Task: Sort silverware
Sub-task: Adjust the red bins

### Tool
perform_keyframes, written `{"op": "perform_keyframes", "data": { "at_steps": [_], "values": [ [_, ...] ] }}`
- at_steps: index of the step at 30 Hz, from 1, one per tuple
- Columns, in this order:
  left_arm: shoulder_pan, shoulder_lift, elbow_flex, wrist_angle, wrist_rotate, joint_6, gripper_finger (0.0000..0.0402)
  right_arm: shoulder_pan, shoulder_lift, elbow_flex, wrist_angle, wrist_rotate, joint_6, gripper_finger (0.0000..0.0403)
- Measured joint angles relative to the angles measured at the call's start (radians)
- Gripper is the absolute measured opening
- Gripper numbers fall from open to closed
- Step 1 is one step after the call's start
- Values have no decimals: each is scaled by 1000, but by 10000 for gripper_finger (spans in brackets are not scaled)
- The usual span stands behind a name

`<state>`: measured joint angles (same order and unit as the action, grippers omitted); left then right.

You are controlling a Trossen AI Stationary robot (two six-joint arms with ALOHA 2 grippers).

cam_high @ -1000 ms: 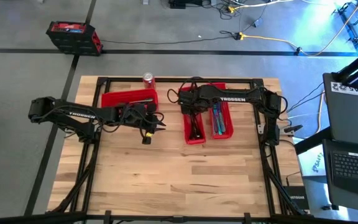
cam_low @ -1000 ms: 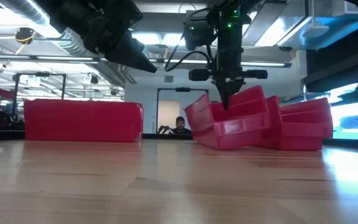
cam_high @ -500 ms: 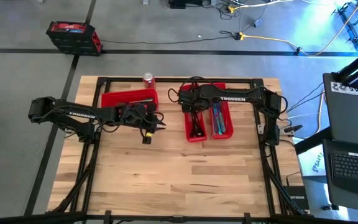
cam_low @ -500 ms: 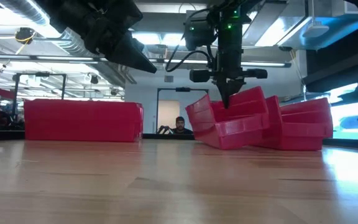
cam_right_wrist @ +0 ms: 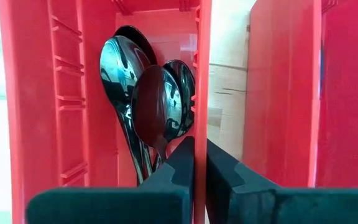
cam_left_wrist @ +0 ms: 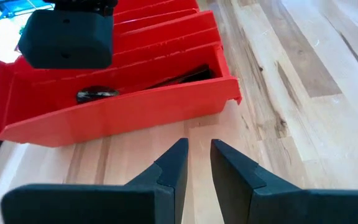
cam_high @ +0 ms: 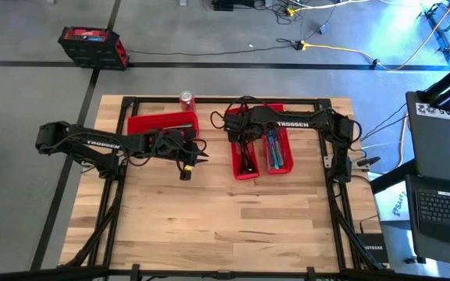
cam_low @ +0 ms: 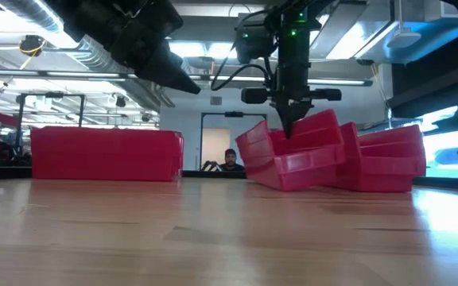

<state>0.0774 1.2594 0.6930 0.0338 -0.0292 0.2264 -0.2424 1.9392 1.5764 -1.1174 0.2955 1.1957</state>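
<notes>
Several dark spoons lie in a long red bin, also seen in the low view and the left wrist view. My right gripper is shut on this bin's side wall. Blue-teal silverware lies in the neighbouring red bin. My left gripper hovers above the bare table to the left of the spoon bin. Its fingers are a narrow gap apart and hold nothing. My right gripper pinches the spoon bin's long side wall from above, pointing down. One finger is inside the bin and the other is outside. The bin sits tilted in the low view, with a lower edge on the table.
A wider red bin stands at the far left of the table, behind my left gripper. A red soda can stands at the far edge. The near half of the wooden table is bare. A person shows in the room beyond.
</notes>
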Motion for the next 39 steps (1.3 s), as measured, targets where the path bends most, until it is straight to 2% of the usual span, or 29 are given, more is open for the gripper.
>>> {"op": "perform_keyframes", "data": {
  "at_steps": [19,33,39],
  "values": [
    [0,0,0,-1,0,0,56,0,0,0,208,0,-12,1],
    [0,0,0,-1,0,1,56,1,0,0,198,-1,-49,1],
    [0,0,0,-1,0,1,56,0,0,0,124,-1,-48,1]
  ]
}}
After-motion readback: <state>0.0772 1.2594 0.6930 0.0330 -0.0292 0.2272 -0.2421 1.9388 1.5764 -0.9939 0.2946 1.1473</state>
